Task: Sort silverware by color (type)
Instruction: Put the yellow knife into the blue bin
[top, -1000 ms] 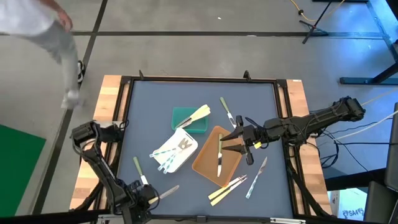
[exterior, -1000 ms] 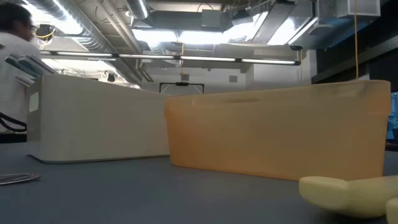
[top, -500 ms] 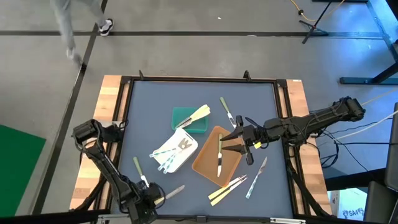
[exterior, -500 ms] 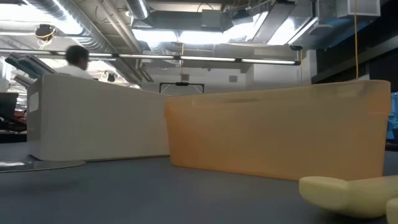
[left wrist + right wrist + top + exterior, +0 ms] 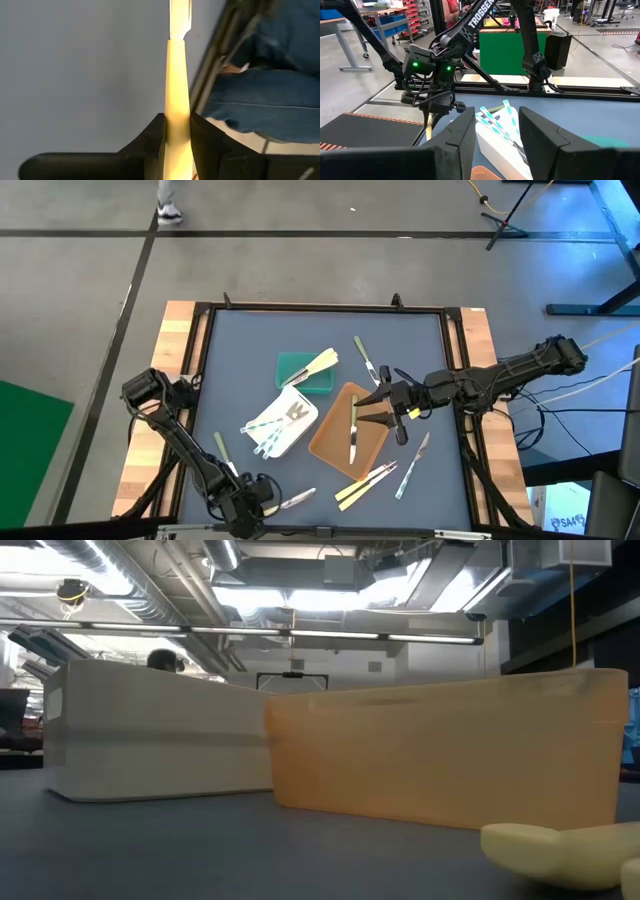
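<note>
1. Three trays sit on the grey-blue table top [image 5: 240,350]: a small green rectangular tray [image 5: 297,369], a white rectangular tray [image 5: 290,420] touching its near corner, and a brown oblong tray [image 5: 330,442] just beside the white one.
2. Some pale cream-yellow utensils lie tilted across the green tray's rim.
3. Several translucent whitish-blue utensils [image 5: 262,430] stick out of the white tray, away from the brown tray; I cannot count them exactly.
4. One white-tipped utensil [image 5: 353,430] lies lengthwise inside the brown tray.
5. Beyond the brown tray, on its far side from the white tray, lie two cream-yellow utensils [image 5: 362,487] side by side, near a pale translucent utensil [image 5: 412,465].
6. One olive-handled utensil [image 5: 364,359] lies on the table between the green tray and the right arm.
7. Another olive-green-handled utensil [image 5: 222,452] lies near the white tray, close to the left arm.
8. The right gripper [image 5: 379,407] hovers over the brown tray's edge, its fingers spread wide with nothing between them.
9. The left gripper [image 5: 175,131] is at the table's near edge, well apart from the brown tray, fingers pinched on a cream-yellow handled utensil [image 5: 177,100], which shows in the high view as a pale sliver [image 5: 297,499].
</note>
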`<state>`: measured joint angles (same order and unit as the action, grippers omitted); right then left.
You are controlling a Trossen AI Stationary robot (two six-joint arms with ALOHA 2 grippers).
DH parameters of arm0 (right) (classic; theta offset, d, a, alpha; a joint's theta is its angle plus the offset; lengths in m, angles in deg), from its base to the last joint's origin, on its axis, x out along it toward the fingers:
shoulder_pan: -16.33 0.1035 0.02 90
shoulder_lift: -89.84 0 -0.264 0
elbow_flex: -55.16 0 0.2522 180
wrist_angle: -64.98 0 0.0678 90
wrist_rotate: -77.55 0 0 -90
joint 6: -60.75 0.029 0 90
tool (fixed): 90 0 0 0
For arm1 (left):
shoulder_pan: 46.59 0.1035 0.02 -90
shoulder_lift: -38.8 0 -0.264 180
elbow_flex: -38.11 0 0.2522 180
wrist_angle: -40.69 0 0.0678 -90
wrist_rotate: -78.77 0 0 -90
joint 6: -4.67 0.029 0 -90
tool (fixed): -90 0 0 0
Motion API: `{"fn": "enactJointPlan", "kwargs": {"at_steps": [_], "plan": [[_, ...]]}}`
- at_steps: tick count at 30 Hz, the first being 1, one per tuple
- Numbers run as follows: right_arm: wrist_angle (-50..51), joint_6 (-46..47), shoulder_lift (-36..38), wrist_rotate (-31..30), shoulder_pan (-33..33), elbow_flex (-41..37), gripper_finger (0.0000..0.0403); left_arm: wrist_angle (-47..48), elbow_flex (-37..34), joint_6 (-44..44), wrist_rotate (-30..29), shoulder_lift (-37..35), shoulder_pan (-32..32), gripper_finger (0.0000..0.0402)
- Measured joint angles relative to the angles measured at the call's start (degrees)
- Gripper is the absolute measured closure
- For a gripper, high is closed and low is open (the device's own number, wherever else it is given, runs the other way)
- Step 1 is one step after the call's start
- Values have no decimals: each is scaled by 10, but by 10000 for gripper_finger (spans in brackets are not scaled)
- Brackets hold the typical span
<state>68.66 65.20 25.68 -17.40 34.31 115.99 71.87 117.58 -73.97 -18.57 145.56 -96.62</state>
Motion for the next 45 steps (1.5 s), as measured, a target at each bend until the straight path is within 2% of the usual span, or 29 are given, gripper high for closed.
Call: {"fn": "enactJointPlan", "kwargs": {"at_steps": [9,20,34,39,45], "plan": [[0,0,0,4,0,0,265,-108,0,48,0,0,31,339],[9,0,-3,89,0,0,265,-225,1,59,15,-1,88,339],[2,-4,-14,232,1,0,265,-362,1,57,118,-1,212,339],[12,-7,-14,241,6,0,265,-378,1,53,163,-1,260,339],[14,-78,-14,234,35,0,265,-381,1,33,220,-1,315,338]]}}
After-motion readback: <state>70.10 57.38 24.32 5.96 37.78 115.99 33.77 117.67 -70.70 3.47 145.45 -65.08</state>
